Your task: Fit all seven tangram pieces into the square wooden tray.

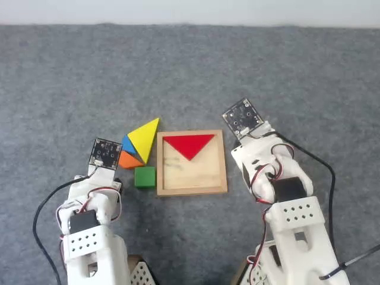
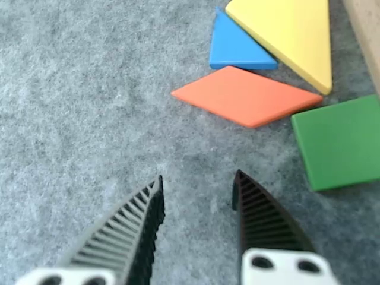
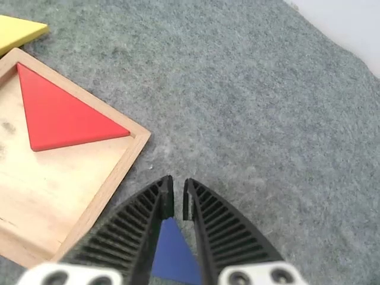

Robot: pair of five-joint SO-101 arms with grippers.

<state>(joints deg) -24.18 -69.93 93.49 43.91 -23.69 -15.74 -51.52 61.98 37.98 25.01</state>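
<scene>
The square wooden tray (image 1: 191, 190) lies mid-table with a red triangle (image 1: 189, 144) in its far side. Left of it sit a yellow triangle (image 1: 145, 138), a light blue triangle (image 1: 127, 143), an orange parallelogram (image 1: 129, 159) and a green square (image 1: 144, 176). My left gripper (image 2: 199, 187) is open over bare cloth, just short of the orange parallelogram (image 2: 249, 98), with the green square (image 2: 338, 142) beside it. My right gripper (image 3: 177, 193) is shut and empty above a dark blue triangle (image 3: 172, 255), just outside the tray's rim (image 3: 108, 178) near the red triangle (image 3: 59, 116).
Grey cloth (image 1: 297, 71) covers the table, with open room beyond and to both sides of the tray. A pale wall runs along the far edge. The yellow triangle (image 2: 291, 35) nearly touches the tray's left rim (image 2: 365, 24).
</scene>
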